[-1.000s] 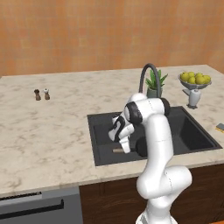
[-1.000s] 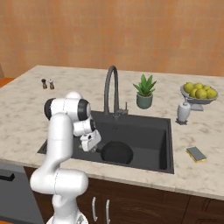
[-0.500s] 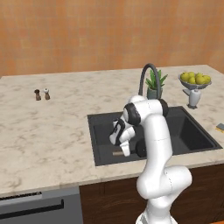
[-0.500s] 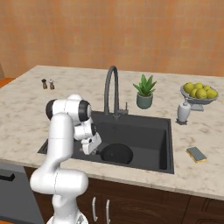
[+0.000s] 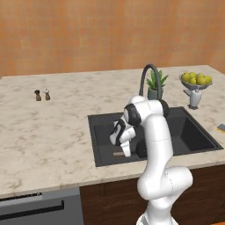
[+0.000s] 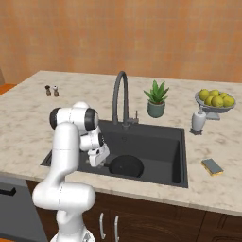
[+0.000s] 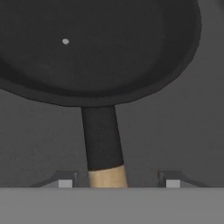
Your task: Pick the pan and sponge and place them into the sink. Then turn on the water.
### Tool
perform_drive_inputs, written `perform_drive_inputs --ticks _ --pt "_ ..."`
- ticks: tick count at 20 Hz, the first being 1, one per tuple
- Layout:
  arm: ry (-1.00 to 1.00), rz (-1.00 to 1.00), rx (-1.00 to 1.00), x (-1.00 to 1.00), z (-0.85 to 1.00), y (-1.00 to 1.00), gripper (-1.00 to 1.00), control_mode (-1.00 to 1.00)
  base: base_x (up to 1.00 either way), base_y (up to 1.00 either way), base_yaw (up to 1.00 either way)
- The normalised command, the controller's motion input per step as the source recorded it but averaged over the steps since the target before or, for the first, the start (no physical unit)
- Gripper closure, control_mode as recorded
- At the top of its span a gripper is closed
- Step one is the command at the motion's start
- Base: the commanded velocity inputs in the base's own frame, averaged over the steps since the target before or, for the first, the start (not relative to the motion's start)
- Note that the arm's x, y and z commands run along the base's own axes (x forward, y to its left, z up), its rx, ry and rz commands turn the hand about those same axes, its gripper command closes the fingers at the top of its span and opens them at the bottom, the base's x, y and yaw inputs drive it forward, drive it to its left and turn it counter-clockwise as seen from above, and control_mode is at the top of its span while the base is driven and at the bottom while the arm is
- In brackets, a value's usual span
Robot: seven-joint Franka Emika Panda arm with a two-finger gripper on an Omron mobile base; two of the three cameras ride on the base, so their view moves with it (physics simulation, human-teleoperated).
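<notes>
Down inside the large dark-grey rectangular sink [image 6: 156, 146], the small round black frying pan [image 6: 125, 166] is seen lying on the basin floor, towards the front. From the left base camera most of that pan is hidden behind the white arm, and just a dark sliver of it [image 5: 141, 150] and a short stub of light-brown wooden handle are made out beside the wrist. The round silver drain cannot be made out. In the hand camera the pan's bowl [image 7: 94, 48] is cut off at the top and left edges, and the handle is cropped at the bottom, so its wooden end is barely shown. The two-finger gripper [image 7: 119, 182] is held low over that handle; its fingers [image 7: 64, 181] are spread apart, one on each side of the handle with a clear gap to it, so nothing is gripped. The small flat yellow sponge with a dark top layer [image 6: 212, 166] is seen on the marble counter to the right of the sink, well apart from the pan. At the right edge of the left base picture the sponge [image 5: 221, 128] is partly cut off.
</notes>
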Motion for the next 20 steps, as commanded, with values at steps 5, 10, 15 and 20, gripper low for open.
perform_drive_inputs --ticks 5,10,15,20 --pt "0.03 0.00 0.00 0.00 0.80 0.00 -1.00 -1.00 0.00 0.00 0.00" --pt "0.00 0.11 0.01 -0.11 1.00 0.00 -1.00 -1.00 0.00 0.00 0.00" --pt "-0.01 0.14 0.13 -0.29 1.00 0.00 -1.00 -1.00 0.00 0.00 0.00" --pt "-0.11 0.24 0.26 -0.52 1.00 -0.02 -1.00 -1.00 0.00 0.00 0.00"
